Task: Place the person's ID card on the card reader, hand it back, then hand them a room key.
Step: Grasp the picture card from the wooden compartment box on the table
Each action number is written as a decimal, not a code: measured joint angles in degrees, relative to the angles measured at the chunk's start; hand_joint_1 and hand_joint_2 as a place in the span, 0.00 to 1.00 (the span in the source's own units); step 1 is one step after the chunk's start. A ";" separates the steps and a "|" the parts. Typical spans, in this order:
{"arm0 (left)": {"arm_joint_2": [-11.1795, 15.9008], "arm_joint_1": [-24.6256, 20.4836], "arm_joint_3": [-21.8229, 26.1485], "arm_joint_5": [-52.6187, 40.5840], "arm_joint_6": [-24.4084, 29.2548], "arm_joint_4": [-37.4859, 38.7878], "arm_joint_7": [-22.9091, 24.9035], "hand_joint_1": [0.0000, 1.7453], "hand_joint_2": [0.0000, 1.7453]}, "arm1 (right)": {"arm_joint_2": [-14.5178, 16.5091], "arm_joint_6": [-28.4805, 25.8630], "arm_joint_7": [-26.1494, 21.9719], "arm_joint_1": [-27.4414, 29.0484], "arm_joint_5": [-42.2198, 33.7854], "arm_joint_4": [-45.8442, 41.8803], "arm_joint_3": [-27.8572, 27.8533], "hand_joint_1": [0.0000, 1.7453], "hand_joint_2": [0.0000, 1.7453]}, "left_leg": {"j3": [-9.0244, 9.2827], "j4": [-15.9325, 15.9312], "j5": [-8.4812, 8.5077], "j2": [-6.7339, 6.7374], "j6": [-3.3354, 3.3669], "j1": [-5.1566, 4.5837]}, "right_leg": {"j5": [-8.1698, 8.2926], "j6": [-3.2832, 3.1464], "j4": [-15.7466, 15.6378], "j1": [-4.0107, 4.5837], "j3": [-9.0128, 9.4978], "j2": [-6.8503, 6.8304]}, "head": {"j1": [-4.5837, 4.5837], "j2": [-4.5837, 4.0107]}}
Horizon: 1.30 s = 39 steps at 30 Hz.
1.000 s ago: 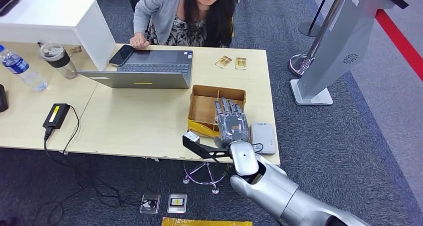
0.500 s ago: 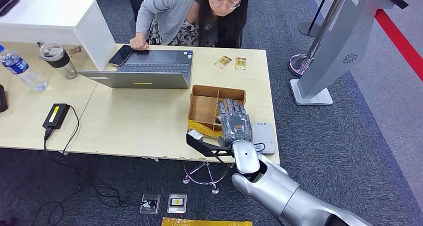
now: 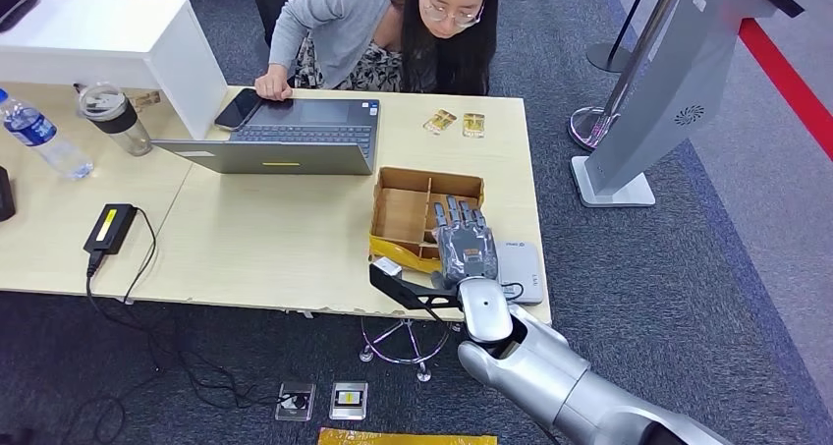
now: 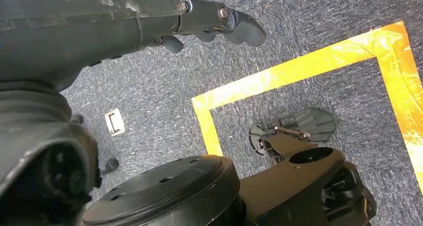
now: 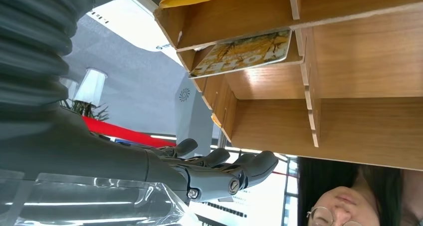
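Note:
My right hand (image 3: 465, 244) hovers flat over the near right part of a wooden compartment box (image 3: 428, 177), its fingers stretched out and holding nothing. In the right wrist view a gold hotel key card (image 5: 242, 52) lies in one compartment, beyond my fingers (image 5: 234, 173). The grey card reader (image 3: 523, 268) sits just right of the hand at the table's front corner. Two gold cards (image 3: 457, 123) lie near the far edge, in front of the person (image 3: 393, 27). My left hand (image 4: 219, 24) hangs over the carpet, fingers loose and holding nothing.
An open laptop (image 3: 295, 136) and a phone (image 3: 239, 109) lie before the person. A bottle (image 3: 39, 136), a cup (image 3: 113, 116) and a power adapter (image 3: 110, 227) are on the left. A grey kiosk stand (image 3: 668, 82) rises to the right of the table.
My right hand has edged back and slightly right over the box. The person has leaned their head forward over the table.

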 joint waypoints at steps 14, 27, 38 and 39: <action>0.00 0.00 0.00 0.01 -0.04 0.00 0.00 0.00 0.00 | -0.02 1.67 -0.08 0.06 -0.17 0.56 -0.02 0.00 1.00 | 0.00 0.00 0.00 0.00 0.00 0.00 | 0.00 0.00 0.00 0.00 0.00 0.00 | 0.00 0.00; 0.00 0.00 0.00 -0.02 -0.09 0.02 0.00 0.00 0.00 | -0.04 1.69 -0.12 0.14 -0.24 0.58 -0.04 0.99 1.00 | 0.00 0.00 0.00 0.00 0.00 0.00 | 0.00 0.00 0.00 0.00 0.00 0.00 | 0.00 0.00; 0.00 0.00 0.00 -0.04 -0.11 0.02 0.00 0.00 0.00 | -0.04 2.16 -0.38 0.33 0.09 0.58 -0.07 0.00 1.00 | 0.00 0.00 0.00 0.00 0.00 0.00 | 0.00 0.00 0.00 0.00 0.00 0.00 | -0.01 0.00; 0.00 0.00 0.00 -0.04 -0.11 0.02 0.00 0.00 0.00 | -0.04 2.13 -0.46 0.37 0.15 0.59 -0.07 0.00 1.00 | 0.00 0.00 0.00 0.00 0.00 0.00 | 0.00 0.00 0.00 0.00 0.00 0.00 | -0.01 0.00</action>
